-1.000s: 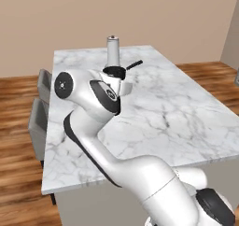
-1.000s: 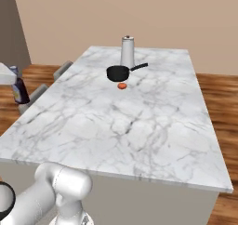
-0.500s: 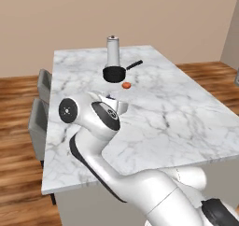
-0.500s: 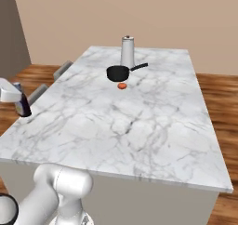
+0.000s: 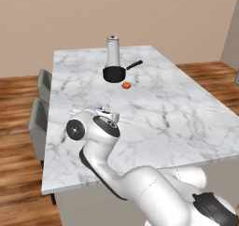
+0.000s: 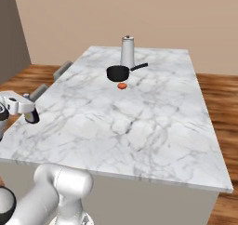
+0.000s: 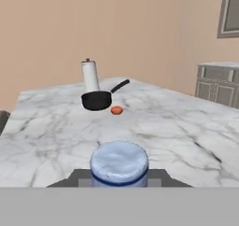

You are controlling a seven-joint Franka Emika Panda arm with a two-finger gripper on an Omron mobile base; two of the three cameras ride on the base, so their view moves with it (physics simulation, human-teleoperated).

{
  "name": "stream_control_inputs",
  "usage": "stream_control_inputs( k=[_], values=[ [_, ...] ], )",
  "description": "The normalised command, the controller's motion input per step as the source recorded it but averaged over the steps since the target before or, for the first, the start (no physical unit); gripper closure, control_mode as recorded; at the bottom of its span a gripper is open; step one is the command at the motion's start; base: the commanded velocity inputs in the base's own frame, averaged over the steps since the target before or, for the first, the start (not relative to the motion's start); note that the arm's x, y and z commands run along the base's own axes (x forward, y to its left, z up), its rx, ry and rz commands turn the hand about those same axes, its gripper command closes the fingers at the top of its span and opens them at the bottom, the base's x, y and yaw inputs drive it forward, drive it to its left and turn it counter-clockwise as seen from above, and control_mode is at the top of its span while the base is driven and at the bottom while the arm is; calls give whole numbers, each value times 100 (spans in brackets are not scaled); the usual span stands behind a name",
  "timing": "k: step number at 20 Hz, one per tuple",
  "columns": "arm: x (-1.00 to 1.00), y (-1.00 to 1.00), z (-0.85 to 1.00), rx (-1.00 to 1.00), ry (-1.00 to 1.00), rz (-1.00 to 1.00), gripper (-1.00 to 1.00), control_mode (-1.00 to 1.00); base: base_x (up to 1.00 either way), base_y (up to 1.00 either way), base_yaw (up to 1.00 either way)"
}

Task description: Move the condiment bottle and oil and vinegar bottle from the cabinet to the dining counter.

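Claw (image 6: 31, 117) closed on condiment bottle (image 7: 119, 163), blue cap up, held low at near left edge of dining tabletop (image 6: 153, 112); judged placing step: lower straight, keep bottle upright, seat base flat inboard of edge, well apart from black pan (image 5: 115, 73); then release

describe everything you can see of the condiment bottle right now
The condiment bottle shows mostly as its round, pale blue cap, seen from above in the hand view, close to the camera and low in the picture. In the right base view a small dark body hangs at the tool, at the near left edge of the dining counter. It looks upright and held by the tool; whether its base touches the marble cannot be told. Part of its yellow label shows in the right base view; its neck is hidden.
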Motion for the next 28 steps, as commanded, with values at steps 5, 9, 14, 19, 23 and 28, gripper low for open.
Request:
stream_control_inputs(
  k=[5,9,14,19,23,28],
  values=[
    [53,56,-53,0,0,0,100,-100,0,0,0],
    [41,45,-44,0,0,0,100,-100,0,0,0],
    [57,35,-26,0,0,-4,100,-100,0,0,0],
    [62,25,-23,0,0,-5,100,-100,0,0,0],
    [41,16,-37,0,0,-4,100,-100,0,0,0],
    [35,6,-47,0,0,-2,100,-100,0,0,0]
  ],
)
